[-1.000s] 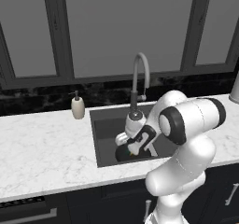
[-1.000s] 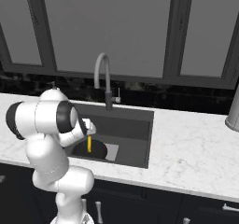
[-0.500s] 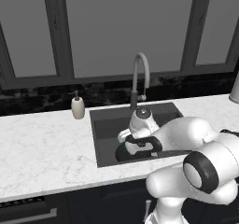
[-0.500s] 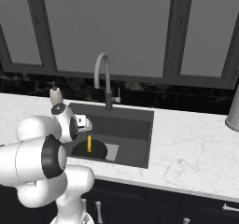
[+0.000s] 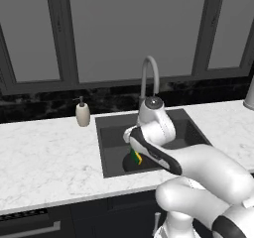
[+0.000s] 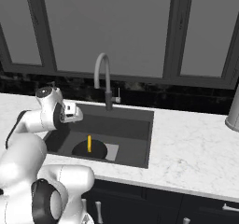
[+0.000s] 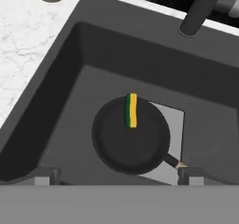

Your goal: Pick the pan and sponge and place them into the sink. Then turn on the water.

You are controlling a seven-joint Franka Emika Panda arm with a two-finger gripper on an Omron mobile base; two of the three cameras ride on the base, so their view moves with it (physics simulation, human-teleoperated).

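Both placements look done: the pan [image 7: 131, 138] sits flat on the floor of the sink [image 7: 70, 73], partly over the pale drain plate [image 7: 173, 125], and the sponge [image 7: 130, 110] stands on edge inside the pan near its far rim. That leaves the water, and no stream runs from the faucet [image 6: 103, 78]. The gripper [image 7: 116, 175] hangs above the basin with its fingers spread wide and nothing between them, so this reads as the turn toward the tap. The next move, by my reckoning, is to lift clear of the sink and reach the small lever at the faucet's base on the far side. The hand view gives the clean look down: green layer left, yellow right, and the pan's handle [image 7: 173, 162] poking toward the near right. The right base view shows the faucet's whole curve and the lever beside it. The left base view adds the soap dispenser [image 5: 82, 112] on the counter [image 5: 44, 157] left of the basin, though the arm covers much of the pan there.
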